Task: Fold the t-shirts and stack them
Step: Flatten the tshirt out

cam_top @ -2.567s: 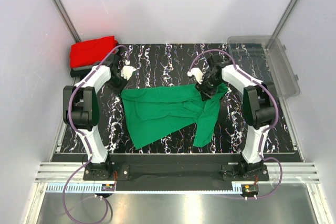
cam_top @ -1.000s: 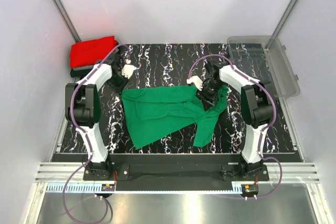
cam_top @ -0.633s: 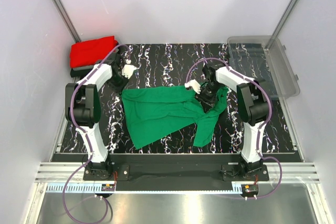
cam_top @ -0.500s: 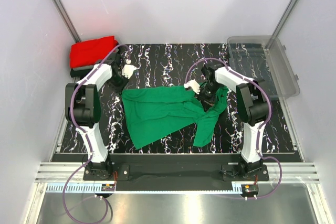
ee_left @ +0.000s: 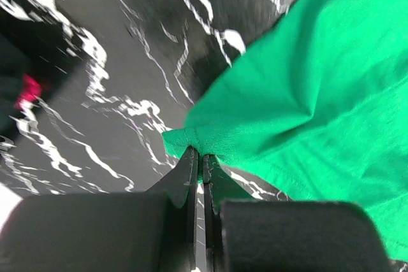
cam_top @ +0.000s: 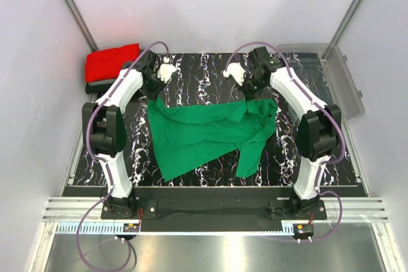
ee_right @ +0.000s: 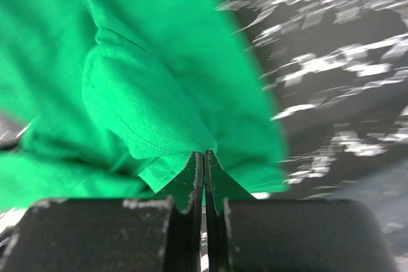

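White panel walls (cam_top: pixel 210 4) enclose the cell on three sides, with slanted metal posts (cam_top: pixel 71 11) at the far corners. The desk (cam_top: pixel 197 71) has a black surface with white marble veining.

The green t-shirt (cam_top: pixel 204 135) lies crumpled across the middle of the desk, between the two arms. One sleeve points toward the near edge. A clear plastic bin (cam_top: pixel 347 90) sits at the far right corner, partly behind the right arm. The red t-shirt (cam_top: pixel 113 62) lies folded at the far left corner on a dark garment (cam_top: pixel 95 86), of which only an edge shows.

The left tool (ee_left: pixel 199 154) is pressed together, pinching a far corner of the green fabric. The right tool (ee_right: pixel 204 154) is likewise pressed together on a fold of it. The right wrist view is blurred, and the desk pattern in it is smeared.
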Controlling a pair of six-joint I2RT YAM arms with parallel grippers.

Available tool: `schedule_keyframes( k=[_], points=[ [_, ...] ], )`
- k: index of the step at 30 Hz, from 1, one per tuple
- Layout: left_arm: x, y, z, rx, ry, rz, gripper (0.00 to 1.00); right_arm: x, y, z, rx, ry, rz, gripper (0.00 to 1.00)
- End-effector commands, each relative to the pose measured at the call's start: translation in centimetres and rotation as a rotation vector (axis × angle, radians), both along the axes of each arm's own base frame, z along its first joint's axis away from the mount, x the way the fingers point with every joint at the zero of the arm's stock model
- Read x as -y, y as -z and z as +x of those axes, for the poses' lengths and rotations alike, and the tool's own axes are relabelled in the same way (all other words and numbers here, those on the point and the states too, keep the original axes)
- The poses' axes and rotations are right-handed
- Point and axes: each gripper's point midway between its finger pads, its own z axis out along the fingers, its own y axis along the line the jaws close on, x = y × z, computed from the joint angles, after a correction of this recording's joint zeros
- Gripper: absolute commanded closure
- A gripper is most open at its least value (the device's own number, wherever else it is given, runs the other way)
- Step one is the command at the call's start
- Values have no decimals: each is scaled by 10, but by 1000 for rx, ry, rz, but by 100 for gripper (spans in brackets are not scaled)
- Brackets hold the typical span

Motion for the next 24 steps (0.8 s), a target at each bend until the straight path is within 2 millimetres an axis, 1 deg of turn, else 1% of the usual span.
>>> schedule_keyframes(
  k=[1,2,4,5,6,7,8,9,10,11,12,13,14,16,17,18,20,22,23,24],
  points=[
    [7,-45,16,120,4,-19,100,-10,-26,41,148,50,24,100],
    [8,-45,17,120,6,-19,100,-14,-12,54,138,56,12,100],
    [10,-41,15,111,11,-19,100,-19,3,75,143,81,10,99],
    [10,-39,14,104,12,-17,100,-25,16,95,143,96,7,99],
    [10,-35,10,91,14,-16,100,-29,22,105,143,120,14,99],
    [10,-33,9,86,14,-14,100,-32,26,116,150,135,16,96],
    [9,-32,7,81,12,-12,100,-37,32,138,181,156,6,91],
    [8,-28,3,71,11,-9,100,-39,32,147,197,183,8,78],
    [8,-27,2,67,11,-5,100,-42,32,155,216,191,4,73],
    [7,-26,1,64,11,-4,100,-42,24,169,263,211,-6,69],
    [7,-26,-1,61,11,-3,100,-41,19,173,281,226,-7,63],
    [7,-26,0,64,10,-2,100,-40,12,175,295,240,0,62],
    [6,-27,0,66,8,2,100,-37,-1,175,313,243,9,61],
    [7,-28,0,69,5,3,100,-30,-14,173,321,244,30,61],
    [8,-27,-1,65,8,5,100,-23,-24,168,315,246,61,60],
    [9,-27,-2,64,11,9,100,-20,-28,167,311,255,79,60],
    [9,-22,-2,55,14,17,100,-10,-26,162,294,263,82,60],
    [11,-19,-4,46,16,21,100,-6,-21,160,281,268,83,60],
    [11,-16,-5,39,19,24,100,-2,-14,161,266,276,82,61],
    [12,-15,-5,38,21,27,100,-1,-11,161,257,287,92,60]
  ],
)
